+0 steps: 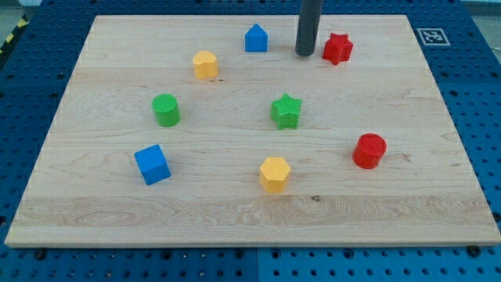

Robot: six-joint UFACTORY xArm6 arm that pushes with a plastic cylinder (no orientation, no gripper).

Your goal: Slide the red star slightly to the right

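red star (338,48) | small ridged block | lying flat | view's top, right of centre, on board

Beneath my tip (304,54), a matt dark rod, lay a pale wooden board (235,211) with visible grain; just right, the red star (337,48) looked ridged plastic.

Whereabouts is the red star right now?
The red star sits near the view's top, right of centre, just right of my tip, with the blue block further left.

One camera, up high in front, looking down at the whole wooden board (235,211), not close
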